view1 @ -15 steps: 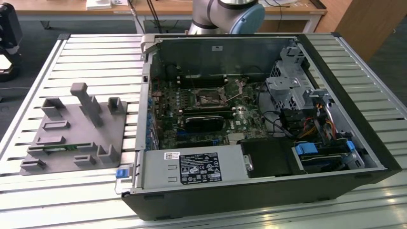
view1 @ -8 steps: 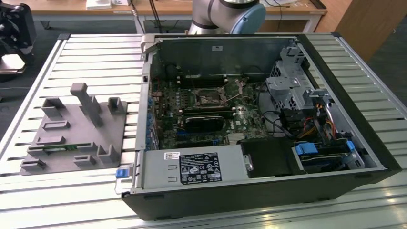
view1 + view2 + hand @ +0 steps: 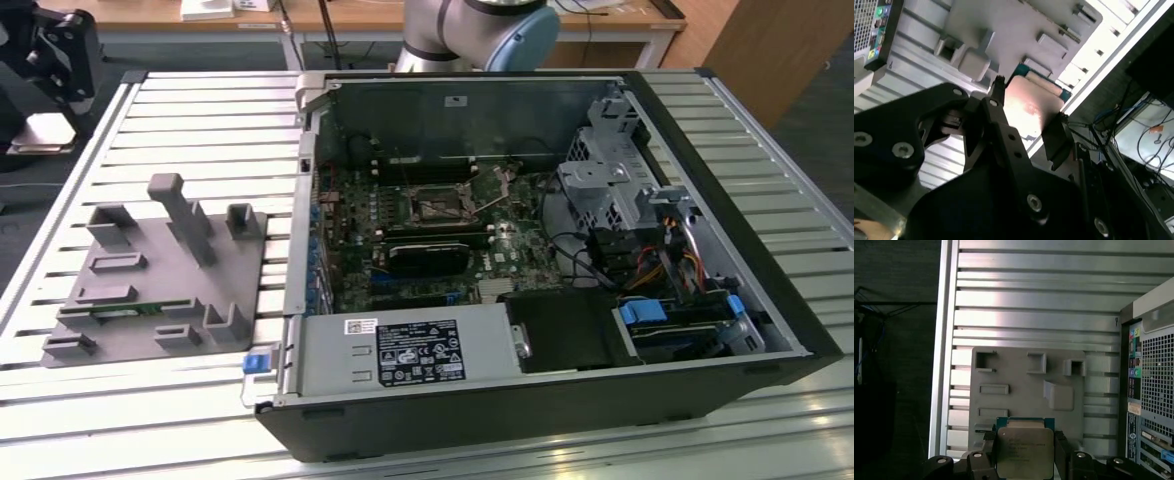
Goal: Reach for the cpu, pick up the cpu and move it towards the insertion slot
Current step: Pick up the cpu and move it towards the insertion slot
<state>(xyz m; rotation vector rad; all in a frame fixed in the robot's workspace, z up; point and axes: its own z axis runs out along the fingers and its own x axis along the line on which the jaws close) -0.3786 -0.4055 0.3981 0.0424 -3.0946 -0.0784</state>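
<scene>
Above the grey fixture plate (image 3: 1026, 390) on the slatted worktop (image 3: 1029, 300): cpu (image 3: 1021, 452) clamped between two black fingers (image 3: 1056, 135), closed on opposite edges; insertion slot (image 3: 438, 207) well apart, inside the computer case (image 3: 694, 150).

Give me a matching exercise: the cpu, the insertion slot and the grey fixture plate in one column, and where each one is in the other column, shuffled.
1. cpu
2. insertion slot
3. grey fixture plate

A. on the slatted table beside the computer case
B. held in the gripper
C. on the motherboard inside the case

Pairs: 1-B, 2-C, 3-A
</scene>
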